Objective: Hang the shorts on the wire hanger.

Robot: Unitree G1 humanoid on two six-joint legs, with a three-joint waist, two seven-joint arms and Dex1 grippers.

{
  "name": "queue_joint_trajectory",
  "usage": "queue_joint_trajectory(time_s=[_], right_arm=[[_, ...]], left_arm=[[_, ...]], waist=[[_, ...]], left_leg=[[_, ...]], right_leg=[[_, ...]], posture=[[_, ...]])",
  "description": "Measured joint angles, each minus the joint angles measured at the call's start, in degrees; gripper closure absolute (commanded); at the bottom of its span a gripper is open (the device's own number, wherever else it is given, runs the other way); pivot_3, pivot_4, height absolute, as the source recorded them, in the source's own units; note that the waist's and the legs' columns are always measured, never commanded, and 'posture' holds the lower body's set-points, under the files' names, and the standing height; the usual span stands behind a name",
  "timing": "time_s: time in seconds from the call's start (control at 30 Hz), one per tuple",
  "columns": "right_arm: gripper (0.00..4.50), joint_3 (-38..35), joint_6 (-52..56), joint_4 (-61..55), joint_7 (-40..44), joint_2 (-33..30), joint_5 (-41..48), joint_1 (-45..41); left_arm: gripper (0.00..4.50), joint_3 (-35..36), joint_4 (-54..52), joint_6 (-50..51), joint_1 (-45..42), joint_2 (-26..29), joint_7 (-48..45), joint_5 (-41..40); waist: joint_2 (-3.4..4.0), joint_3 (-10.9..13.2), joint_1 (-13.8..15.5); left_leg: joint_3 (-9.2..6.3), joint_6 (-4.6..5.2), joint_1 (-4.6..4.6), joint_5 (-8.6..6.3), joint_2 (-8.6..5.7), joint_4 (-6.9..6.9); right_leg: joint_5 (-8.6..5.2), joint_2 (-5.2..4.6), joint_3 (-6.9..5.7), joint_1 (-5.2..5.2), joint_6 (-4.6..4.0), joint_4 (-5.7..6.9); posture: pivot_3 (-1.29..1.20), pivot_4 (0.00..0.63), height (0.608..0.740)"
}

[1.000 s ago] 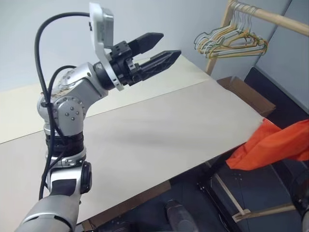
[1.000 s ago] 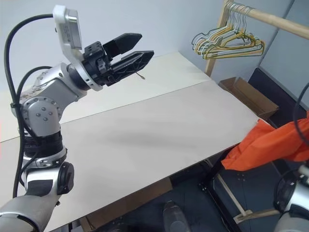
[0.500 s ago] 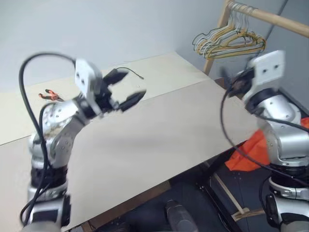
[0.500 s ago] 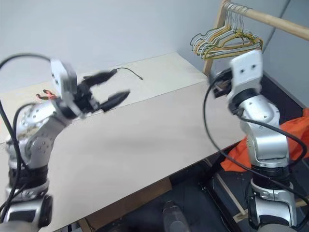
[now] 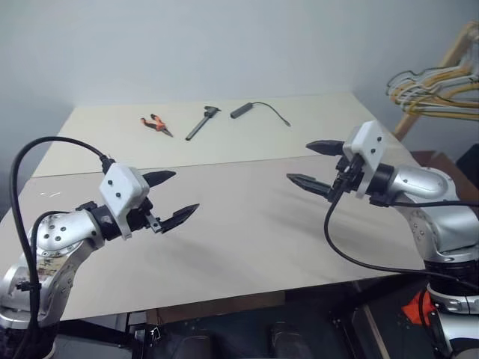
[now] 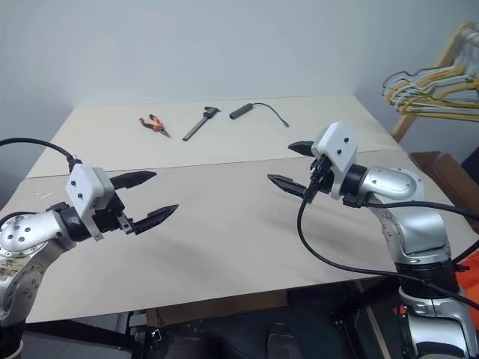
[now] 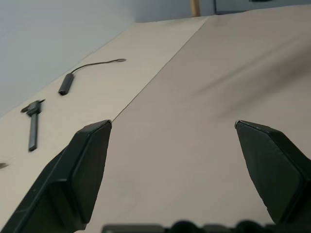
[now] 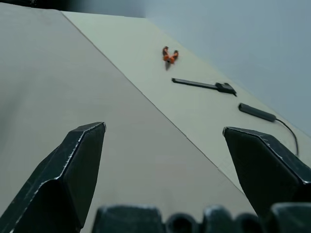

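Note:
Only a small orange patch of the shorts (image 5: 413, 307) shows, low down past the table's right front corner, behind my right arm. The wire hanger is in view. My left gripper (image 5: 186, 192) hovers open and empty over the front left of the beige table (image 5: 247, 239). My right gripper (image 5: 298, 161) hovers open and empty over the table's right half, pointing left toward the other one. In the wrist views both the left gripper (image 7: 173, 123) and the right gripper (image 8: 164, 127) have their black fingers spread wide with bare tabletop between them.
At the table's far side lie orange-handled pliers (image 5: 155, 123), a dark caliper-like tool (image 5: 200, 123) and a black cable with a cylindrical end (image 5: 254, 110). A bunch of yellow, green and white hangers (image 5: 434, 82) hangs on a wooden rack at the right. A cardboard box (image 6: 443, 169) stands beyond the table's right edge.
The camera has turned left, so the whole picture shifted. My left gripper came down from high up to just over the table. My right gripper swung in from the right to over the table.

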Motion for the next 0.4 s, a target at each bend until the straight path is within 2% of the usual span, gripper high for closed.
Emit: queue_joint_trajectory(time_s=[0.13, 0.4], right_arm=[[0.02, -0.1, 0.0, 0.0, 0.3, -0.2, -0.8, 0.9], [0.02, -0.3, 0.0, -1.0, 0.6, -0.9, -1.2, 2.8]], left_arm=[[0.09, -0.1, 0.1, 0.0, -0.7, 0.0, -0.5, 0.0], [0.09, -1.5, 0.4, 0.0, -2.9, 0.0, -1.1, 0.0]], waist=[[-0.03, 0.0, 0.5], [-0.05, 0.0, -0.1]], left_leg=[[0.09, 0.0, -0.05, 0.0, -0.01, 0.0], [0.06, 0.0, -0.03, 0.0, 0.0, 0.0]], right_leg=[[-0.01, 0.0, -0.07, 0.01, -0.03, -0.03], [-0.02, 0.04, -0.1, 0.04, -0.06, -0.01]], posture=[[0.1, 0.042, 0.74], [0.09, 0.047, 0.74]])
